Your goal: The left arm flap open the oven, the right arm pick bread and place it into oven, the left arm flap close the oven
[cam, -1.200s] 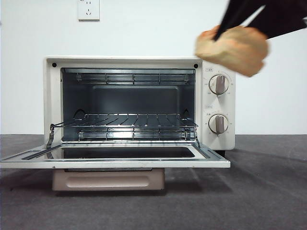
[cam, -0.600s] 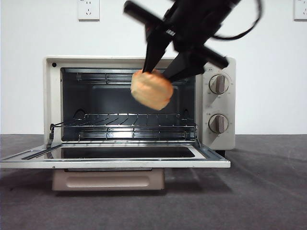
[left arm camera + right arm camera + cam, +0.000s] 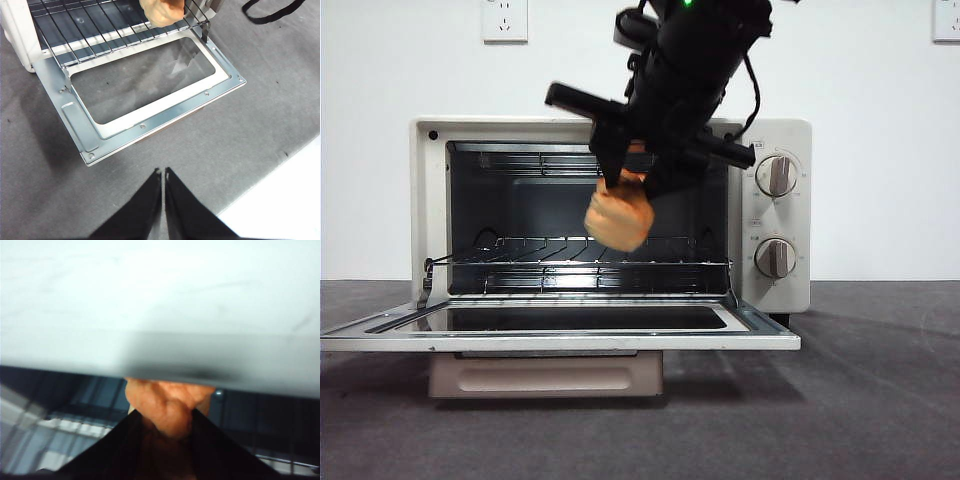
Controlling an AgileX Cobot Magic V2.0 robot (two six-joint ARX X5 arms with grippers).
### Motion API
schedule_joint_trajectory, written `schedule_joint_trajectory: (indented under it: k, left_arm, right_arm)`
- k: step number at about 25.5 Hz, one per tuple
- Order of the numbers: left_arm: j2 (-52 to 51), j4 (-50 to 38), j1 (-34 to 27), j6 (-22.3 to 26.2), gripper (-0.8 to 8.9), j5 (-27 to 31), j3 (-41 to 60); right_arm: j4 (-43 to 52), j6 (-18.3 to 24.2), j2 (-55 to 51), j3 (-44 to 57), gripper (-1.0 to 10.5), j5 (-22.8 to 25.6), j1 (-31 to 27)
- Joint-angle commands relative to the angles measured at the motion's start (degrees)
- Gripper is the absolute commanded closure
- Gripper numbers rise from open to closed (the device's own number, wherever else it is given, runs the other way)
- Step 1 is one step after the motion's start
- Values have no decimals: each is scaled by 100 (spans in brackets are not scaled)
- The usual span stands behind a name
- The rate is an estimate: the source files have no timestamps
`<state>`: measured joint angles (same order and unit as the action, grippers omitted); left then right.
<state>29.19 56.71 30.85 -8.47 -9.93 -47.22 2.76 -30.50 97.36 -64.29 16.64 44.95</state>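
Observation:
The cream-white oven point(image 3: 775, 215) stands with its glass door point(image 3: 560, 330) folded flat toward me. The golden bread point(image 3: 618, 220) hangs at the oven mouth just above the wire rack point(image 3: 540, 252), and my right gripper point(image 3: 625, 180) is shut on it from above. The right wrist view shows the loaf point(image 3: 167, 402) pinched between the black fingers point(image 3: 120, 440), under the oven's white top edge point(image 3: 160, 300). In the left wrist view the left gripper point(image 3: 163, 172) is shut and empty above the table, in front of the open door point(image 3: 150, 85), with the bread point(image 3: 161, 11) over the rack.
Two round knobs point(image 3: 776, 176) sit on the oven's right panel. A black cable point(image 3: 272, 11) hangs in the air on my right arm. The white wall behind has an outlet point(image 3: 505, 20).
The right arm swept from the upper right leftward and down with the bread, from above the knobs to the oven opening just over the rack. The oven door stayed flat open.

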Motion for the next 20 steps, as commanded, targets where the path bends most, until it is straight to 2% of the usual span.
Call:
schedule_joint_trajectory:
  k: [1, 8, 15, 20]
  left_arm:
    - [17, -50, 24, 24, 797, 11, -35]
    - [17, -52, 24, 26, 797, 11, -35]
    - [17, -55, 24, 26, 797, 11, -35]
    - [17, -52, 24, 28, 797, 11, -35]
  right_arm:
    - [72, -85, 184, -107, 764, 192, 20]
    - [59, -85, 238, -107, 740, 254, -26]
    - [17, -83, 238, -107, 570, 234, -35]
    - [24, -83, 214, -107, 552, 192, -35]
